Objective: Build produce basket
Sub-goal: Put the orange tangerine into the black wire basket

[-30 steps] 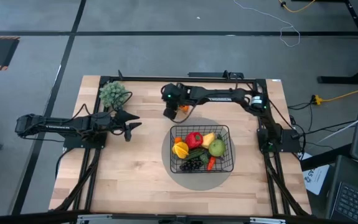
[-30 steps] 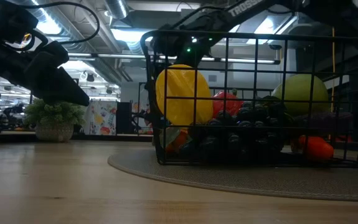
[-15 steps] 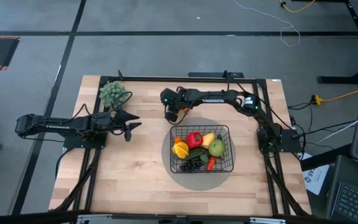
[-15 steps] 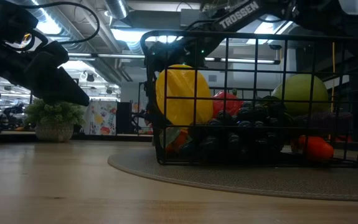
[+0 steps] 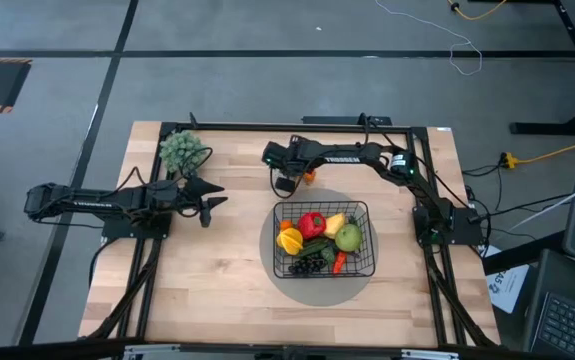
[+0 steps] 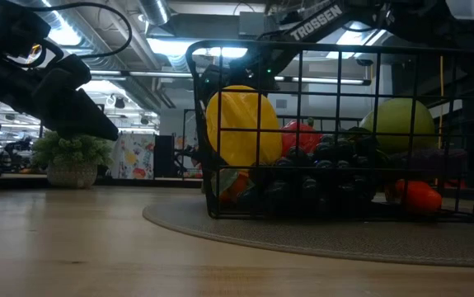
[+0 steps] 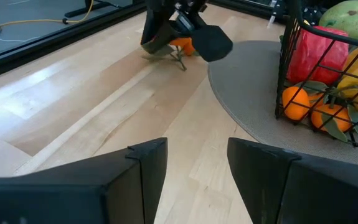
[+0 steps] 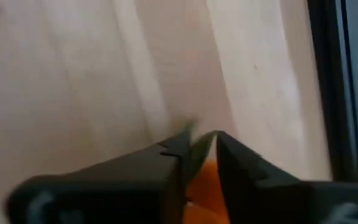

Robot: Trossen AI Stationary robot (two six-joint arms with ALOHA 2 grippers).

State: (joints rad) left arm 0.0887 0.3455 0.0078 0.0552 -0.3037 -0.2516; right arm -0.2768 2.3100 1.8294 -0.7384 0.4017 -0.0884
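- The right gripper [image 5: 289,183] has its jaws nearly closed on the green stem of an orange fruit [image 7: 182,45]; the right wrist view shows the leafy stem [image 8: 197,149] pinched between the two dark fingers [image 8: 166,163], with orange flesh just below.
- That gripper sits at the table's far middle, at about 11 o'clock from the basket [image 5: 324,240] and just off the grey mat [image 5: 279,275] beneath it.
- The step in hand looks like lifting this last loose piece. A stem is a thin hold, so the lift should be slow and straight up, high enough to clear the basket's rim, then across toward 5 o'clock before letting go low over the pile.
- The risk, as I judge it, is the fruit swinging or slipping off the stem.
- The basket is black wire mesh, standing at the table's centre-right and already well filled: red pepper [image 5: 312,224], a yellow fruit [image 5: 335,223], a green fruit [image 5: 348,238], an orange cluster [image 5: 290,240], dark grapes [image 5: 310,265], a carrot [image 5: 339,262].
- The left gripper [image 5: 210,203] waits at 9 o'clock of the basket, well apart from it, its jaws spread and empty.
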